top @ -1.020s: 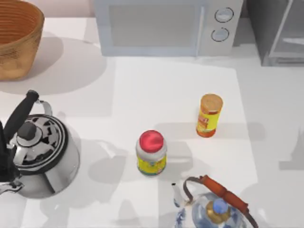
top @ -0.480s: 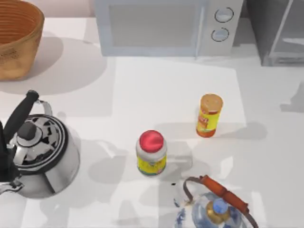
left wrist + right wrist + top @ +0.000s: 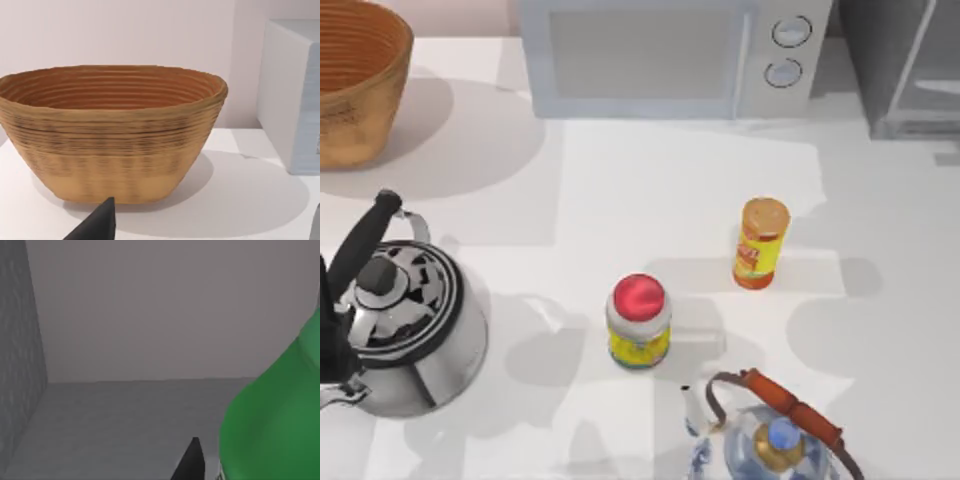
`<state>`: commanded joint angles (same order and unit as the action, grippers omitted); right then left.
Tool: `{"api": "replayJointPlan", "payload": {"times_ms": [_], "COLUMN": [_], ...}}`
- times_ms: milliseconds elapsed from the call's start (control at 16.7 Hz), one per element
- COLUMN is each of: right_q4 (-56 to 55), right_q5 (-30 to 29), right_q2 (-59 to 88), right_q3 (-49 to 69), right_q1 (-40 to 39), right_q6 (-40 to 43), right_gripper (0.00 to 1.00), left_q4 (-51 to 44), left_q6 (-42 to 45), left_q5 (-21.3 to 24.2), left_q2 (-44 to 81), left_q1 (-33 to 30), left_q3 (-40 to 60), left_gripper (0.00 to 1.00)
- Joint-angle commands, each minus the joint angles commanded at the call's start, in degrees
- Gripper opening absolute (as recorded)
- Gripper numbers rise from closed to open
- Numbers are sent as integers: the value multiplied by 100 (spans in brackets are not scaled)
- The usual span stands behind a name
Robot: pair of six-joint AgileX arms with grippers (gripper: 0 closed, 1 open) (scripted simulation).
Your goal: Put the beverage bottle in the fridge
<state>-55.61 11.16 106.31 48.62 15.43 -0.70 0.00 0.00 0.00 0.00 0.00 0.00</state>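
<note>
Green bottle at the fridge's grey interior, right claw beside it.

From above I saw the fridge [image 3: 905, 65] at the worktop's [image 3: 660, 190] far right corner, beside the microwave [image 3: 670, 55]. My left wrist faced the wicker basket [image 3: 112, 132]. My right wrist showed the beverage bottle [image 3: 275, 425] against grey inner walls, one dark fingertip [image 3: 190, 462] just beside it; I could not tell either claw's grip.

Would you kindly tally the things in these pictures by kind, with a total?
Bottles: 2, green, orange
Jars: 1
Kettles: 2, steel, patterned
Baskets: 1
Appliances: 2, microwave, fridge
Total: 8
</note>
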Motion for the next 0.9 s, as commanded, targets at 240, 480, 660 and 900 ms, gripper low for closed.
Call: {"api": "replayJointPlan", "payload": {"times_ms": [240, 480, 660, 900], "right_q4": [-703, -886, -886, -716], "right_q5": [258, 347, 347, 312], "right_q2": [1114, 1460, 1460, 1646], "right_q3": [618, 774, 774, 880], "right_q1": [52, 62, 62, 13], "right_q6": [12, -5, -5, -44], "right_gripper": [1, 1, 1, 1], "left_q4": [0, 0, 0, 0], "left_q6": [0, 0, 0, 0], "left_q5": [0, 0, 0, 0], "left_q2": [0, 0, 0, 0], "left_q1": [0, 0, 0, 0], "left_q3": [0, 0, 0, 0], "left_gripper": [100, 100, 100, 100]}}
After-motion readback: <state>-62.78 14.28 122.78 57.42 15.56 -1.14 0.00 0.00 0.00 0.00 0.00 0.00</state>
